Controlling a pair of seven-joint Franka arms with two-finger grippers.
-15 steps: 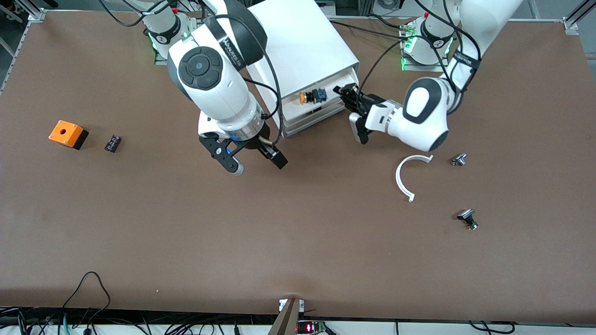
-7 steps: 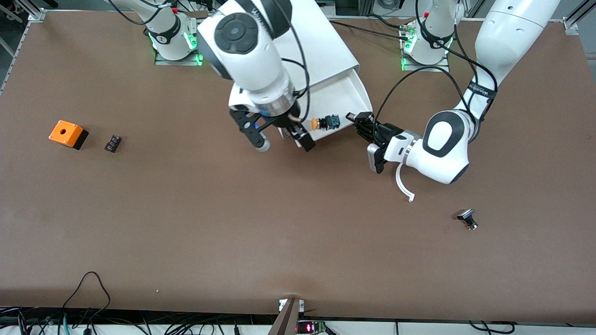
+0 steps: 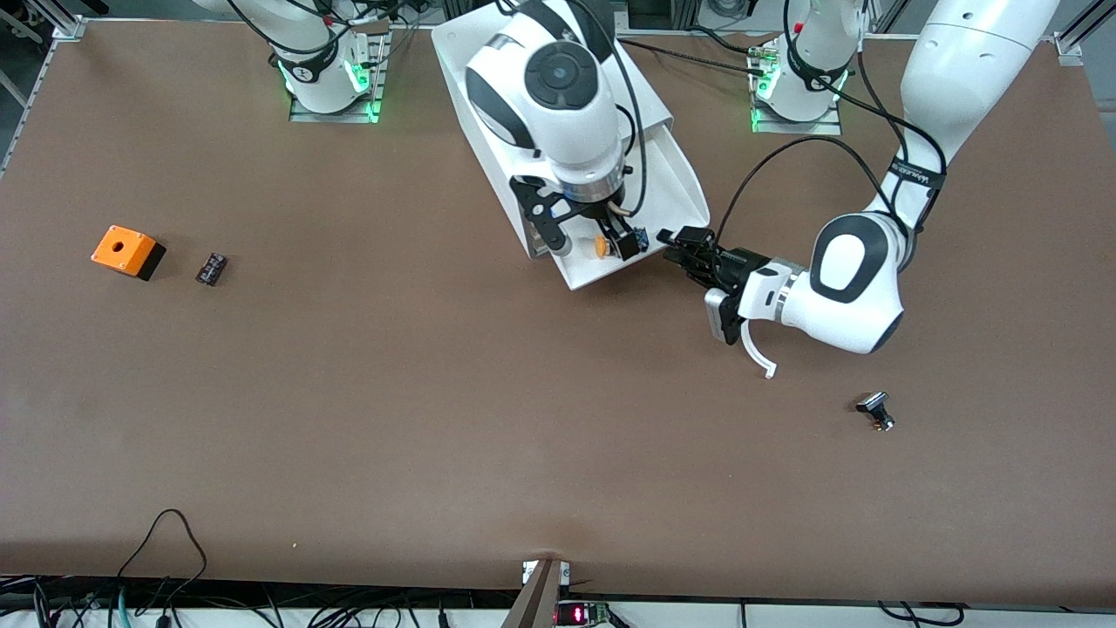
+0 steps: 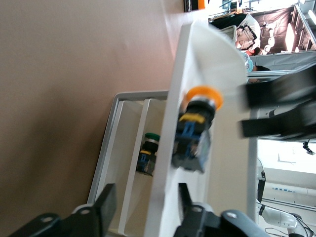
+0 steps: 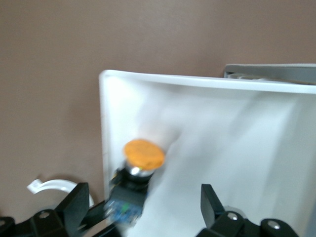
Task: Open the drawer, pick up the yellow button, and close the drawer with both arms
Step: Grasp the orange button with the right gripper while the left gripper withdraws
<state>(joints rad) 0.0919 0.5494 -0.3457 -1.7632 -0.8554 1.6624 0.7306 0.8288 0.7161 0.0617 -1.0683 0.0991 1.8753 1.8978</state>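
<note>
Pulled well out since a second ago, the drawer (image 3: 671, 187) carries the button (image 3: 602, 247) near its front lip, the wide-open right hand (image 3: 586, 247) straddling it for a centred descent, while the left hand (image 3: 684, 247), part-open, straddles the drawer's front.

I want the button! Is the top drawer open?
Open. The drawer sticks far out of the cabinet, with the button lying inside.

The right pincer (image 5: 143, 207), fingers spread, hangs over the button (image 5: 136, 173) in the drawer (image 5: 222, 128).
</note>
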